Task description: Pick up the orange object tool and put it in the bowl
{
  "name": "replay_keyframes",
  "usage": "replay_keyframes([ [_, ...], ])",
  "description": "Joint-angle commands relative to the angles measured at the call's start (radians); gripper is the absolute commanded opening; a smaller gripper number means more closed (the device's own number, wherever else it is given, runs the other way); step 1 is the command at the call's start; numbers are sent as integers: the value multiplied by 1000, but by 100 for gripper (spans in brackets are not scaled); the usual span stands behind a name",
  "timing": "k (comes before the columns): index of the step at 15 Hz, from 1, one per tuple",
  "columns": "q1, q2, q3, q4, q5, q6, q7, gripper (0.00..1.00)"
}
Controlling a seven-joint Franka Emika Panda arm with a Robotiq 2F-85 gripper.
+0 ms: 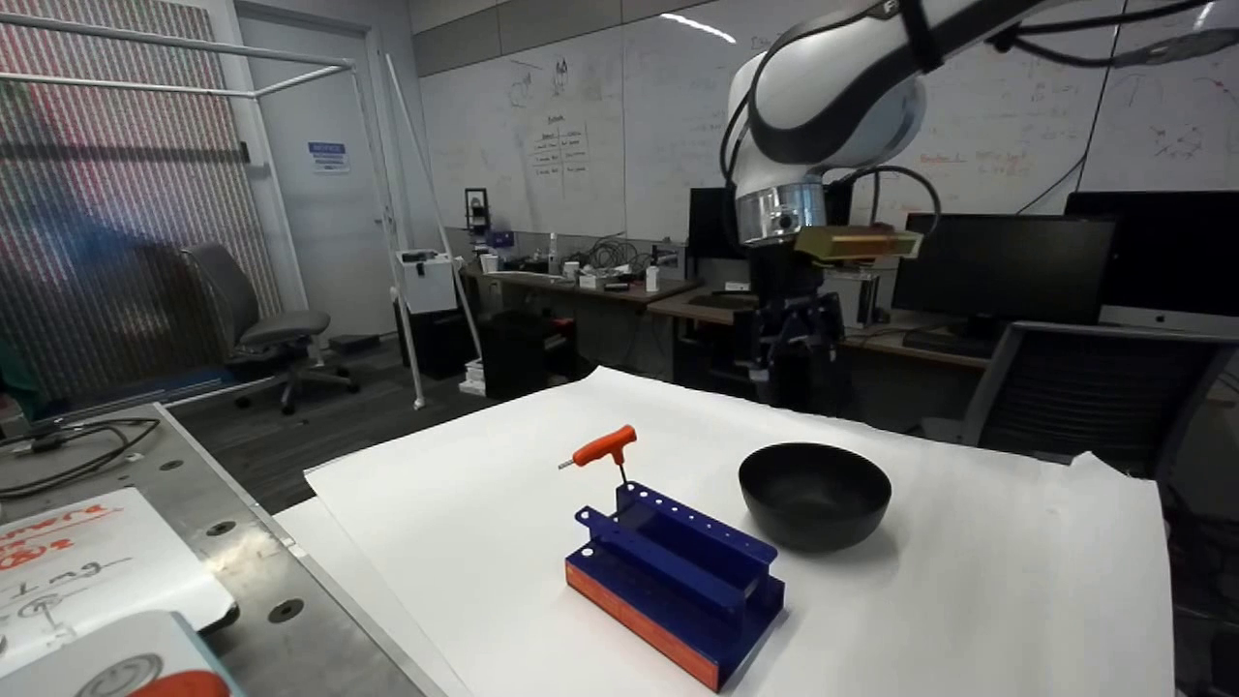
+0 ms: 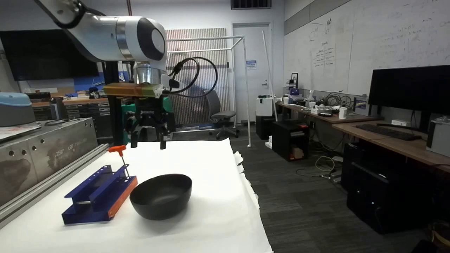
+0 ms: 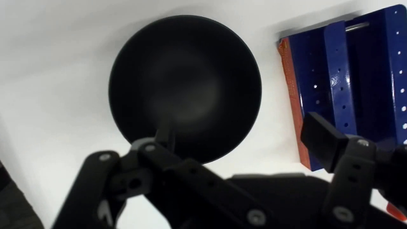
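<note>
The orange tool (image 1: 602, 446) stands in a hole at one end of the blue rack (image 1: 668, 600), its T-handle up and thin shaft down. It also shows in an exterior view (image 2: 118, 150), tilted slightly. In the wrist view only a bit of its orange handle (image 3: 396, 212) shows at the lower right. The black bowl (image 1: 818, 513) sits on the white-covered table beside the rack and shows from above in the wrist view (image 3: 184, 89). My gripper (image 2: 148, 144) is open and empty, above the table. In the wrist view its fingers (image 3: 244, 140) are wide apart.
The blue rack with its orange base edge (image 3: 294, 95) stands close to the bowl. White paper (image 2: 211, 189) covers the table. A metal block (image 2: 52, 151) borders the table on the rack's side. Desks with monitors (image 1: 1002, 266) and a chair (image 1: 1094, 407) stand beyond.
</note>
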Motion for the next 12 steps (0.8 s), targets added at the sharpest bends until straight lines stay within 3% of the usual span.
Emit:
replay_keyframes([
  [1,28,172,20,248,-36,-160,-98,100],
  [5,75,310,40,446,-127,-249,-225,100],
  [12,124,514,82,755,-191,-332,-521,100],
])
